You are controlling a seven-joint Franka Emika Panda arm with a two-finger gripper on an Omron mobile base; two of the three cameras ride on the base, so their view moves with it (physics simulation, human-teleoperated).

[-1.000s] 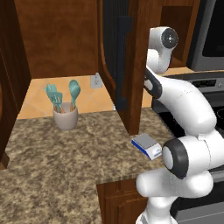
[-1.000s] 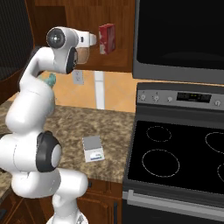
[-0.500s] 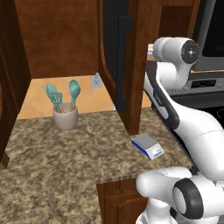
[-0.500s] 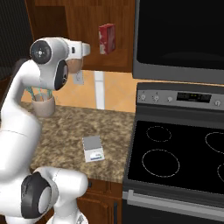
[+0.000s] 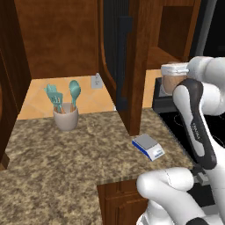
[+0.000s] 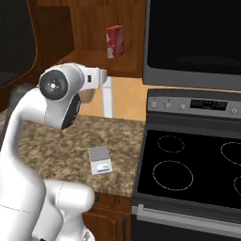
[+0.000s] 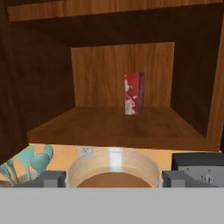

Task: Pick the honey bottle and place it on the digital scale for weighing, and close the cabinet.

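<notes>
The honey bottle (image 5: 171, 81), amber-brown with a pale rim, hangs in the air just outside the open cabinet (image 5: 175, 30), above the counter left of the stove. My gripper (image 5: 176, 70) is shut on it. In the hand view the bottle (image 7: 114, 169) sits between the two fingertips (image 7: 49, 178), facing the cabinet shelf (image 7: 113, 124). The digital scale (image 5: 148, 147) lies flat on the granite counter below and to the left of the bottle; it shows again as the scale (image 6: 100, 160) near the counter's front edge. The cabinet door (image 5: 115, 52) stands wide open, its dark bar handle (image 5: 124, 61) facing me.
A red box (image 7: 134, 93) stands upright at the back of the cabinet shelf. A beige cup of teal utensils (image 5: 66, 115) sits at the counter's back left. The black stove (image 6: 188, 164) and the microwave (image 6: 193, 37) lie to the right.
The hand has drawn back out of the cabinet and come lower with the bottle held in it. Scale, door and red box have not moved.
</notes>
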